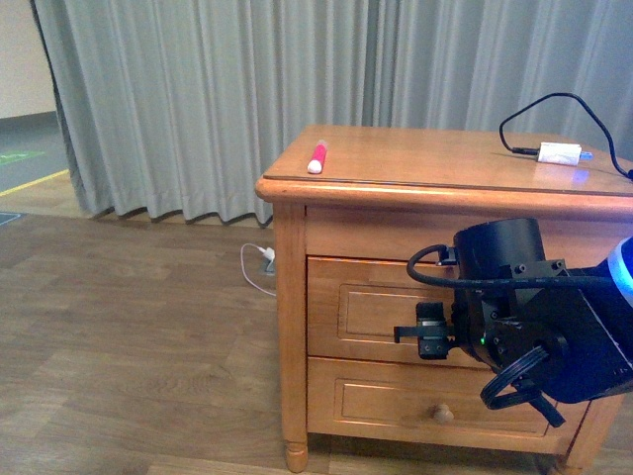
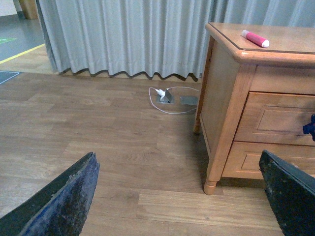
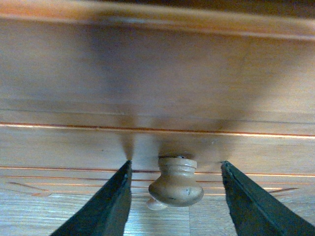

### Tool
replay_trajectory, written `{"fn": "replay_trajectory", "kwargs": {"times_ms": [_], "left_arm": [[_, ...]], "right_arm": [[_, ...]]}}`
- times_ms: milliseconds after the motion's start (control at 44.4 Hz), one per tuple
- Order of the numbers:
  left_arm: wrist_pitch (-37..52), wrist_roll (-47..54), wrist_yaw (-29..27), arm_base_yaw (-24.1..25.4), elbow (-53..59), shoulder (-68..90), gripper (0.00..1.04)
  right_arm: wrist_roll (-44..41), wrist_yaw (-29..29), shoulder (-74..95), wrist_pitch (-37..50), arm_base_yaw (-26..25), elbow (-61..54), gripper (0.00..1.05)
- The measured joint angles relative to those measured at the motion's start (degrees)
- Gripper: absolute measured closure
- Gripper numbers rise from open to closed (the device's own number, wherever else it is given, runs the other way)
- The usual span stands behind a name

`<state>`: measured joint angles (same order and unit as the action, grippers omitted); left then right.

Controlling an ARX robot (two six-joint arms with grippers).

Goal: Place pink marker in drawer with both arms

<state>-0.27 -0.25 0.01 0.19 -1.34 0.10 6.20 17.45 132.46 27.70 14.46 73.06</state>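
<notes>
The pink marker [image 1: 316, 156] lies on the nightstand top near its front left corner; it also shows in the left wrist view [image 2: 255, 38]. The upper drawer [image 1: 361, 307] is closed. My right gripper [image 1: 420, 332] is at the drawer front, open. In the right wrist view my right gripper [image 3: 176, 166] has its jaws on either side of the drawer's round wooden knob [image 3: 175, 183], not touching it. My left gripper [image 2: 177, 206] is open and empty, high over the floor to the left of the nightstand, far from the marker. It is out of the front view.
A white charger plug [image 1: 559, 153] with a black cable lies at the back right of the nightstand top [image 1: 425, 163]. The lower drawer's knob [image 1: 443, 413] is below my right arm. A floor socket with a white cable [image 2: 165, 95] sits by the grey curtain [image 1: 218, 89].
</notes>
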Motion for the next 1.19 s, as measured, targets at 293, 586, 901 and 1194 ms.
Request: {"fn": "replay_trajectory", "kwargs": {"times_ms": [293,586,901,1194], "left_arm": [[0.0,0.0,0.0,0.0,0.0,0.0,0.06],[0.0,0.0,0.0,0.0,0.0,0.0,0.06],[0.0,0.0,0.0,0.0,0.0,0.0,0.06],[0.0,0.0,0.0,0.0,0.0,0.0,0.06]], "right_arm": [[-0.4,0.0,-0.5,0.1,-0.1,-0.7,0.81],[-0.4,-2.2,-5.8,2.3,0.3,-9.0,0.83],[1.8,-3.5,-17.2,0.6,2.5,-24.1,0.83],[5.9,-4.0,-26.3,-0.3,5.4,-35.8,0.8]]}}
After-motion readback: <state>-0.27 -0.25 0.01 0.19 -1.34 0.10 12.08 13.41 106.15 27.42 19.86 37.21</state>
